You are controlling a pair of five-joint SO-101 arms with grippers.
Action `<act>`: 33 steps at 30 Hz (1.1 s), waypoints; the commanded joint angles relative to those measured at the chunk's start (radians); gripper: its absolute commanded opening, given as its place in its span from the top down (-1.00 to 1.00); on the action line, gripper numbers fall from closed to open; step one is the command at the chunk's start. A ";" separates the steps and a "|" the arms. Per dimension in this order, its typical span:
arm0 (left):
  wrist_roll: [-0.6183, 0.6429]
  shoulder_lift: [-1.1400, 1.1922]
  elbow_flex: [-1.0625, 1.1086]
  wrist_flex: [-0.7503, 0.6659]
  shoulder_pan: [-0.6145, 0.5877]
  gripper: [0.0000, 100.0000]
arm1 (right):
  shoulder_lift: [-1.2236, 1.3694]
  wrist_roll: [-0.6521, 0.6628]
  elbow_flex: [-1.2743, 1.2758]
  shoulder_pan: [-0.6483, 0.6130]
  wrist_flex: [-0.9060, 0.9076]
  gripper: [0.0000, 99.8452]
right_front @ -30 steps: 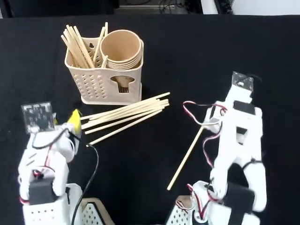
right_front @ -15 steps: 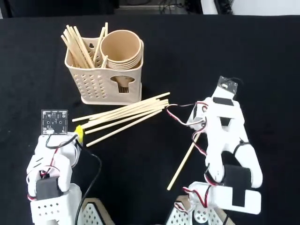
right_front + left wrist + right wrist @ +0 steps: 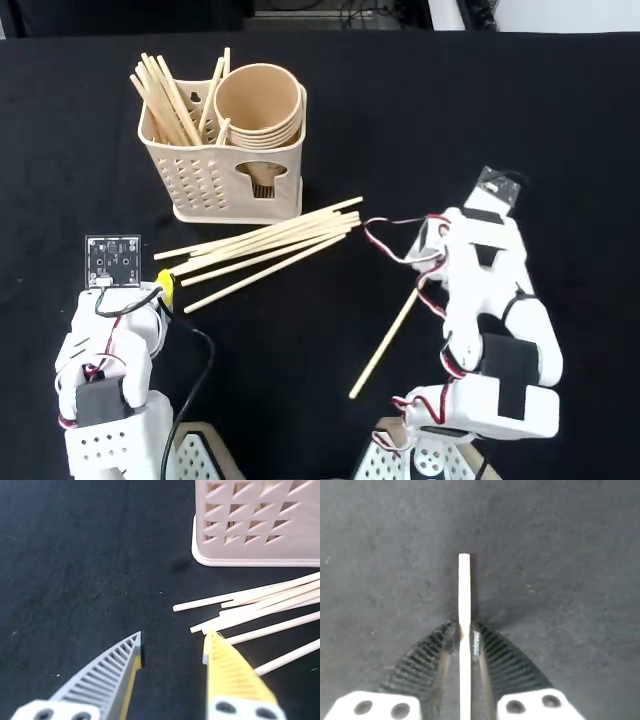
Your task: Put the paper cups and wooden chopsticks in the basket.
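A robotics lab or test bench is suggested. The surface (image 3: 420,110) is covered with plain black cloth. Two small white arms are mounted side by side at its near edge, the left arm (image 3: 105,350) and the right arm (image 3: 495,300), and the left one is set on a perforated base (image 3: 100,450). The wiring is left exposed: red, white and black leads (image 3: 395,240) are looped in the open, and a bare circuit board (image 3: 113,260) is carried at the left wrist. Cables (image 3: 350,12) and dark equipment are seen beyond the far edge. A basket (image 3: 225,185) and chopsticks (image 3: 265,245) are set out as plain props.
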 commanded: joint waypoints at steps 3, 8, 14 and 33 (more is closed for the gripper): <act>-0.009 0.003 -0.002 -0.008 -0.004 0.59 | -0.004 0.058 -0.076 0.026 0.069 0.98; -0.009 0.003 -0.002 -0.006 -0.002 0.59 | -0.004 0.078 -0.173 0.026 0.184 0.98; -0.009 0.003 0.012 -0.006 -0.001 0.59 | -0.159 0.173 -0.418 0.025 0.422 0.98; -0.005 0.003 0.019 0.031 -0.084 0.64 | -0.377 0.391 -0.921 -0.743 -0.078 0.98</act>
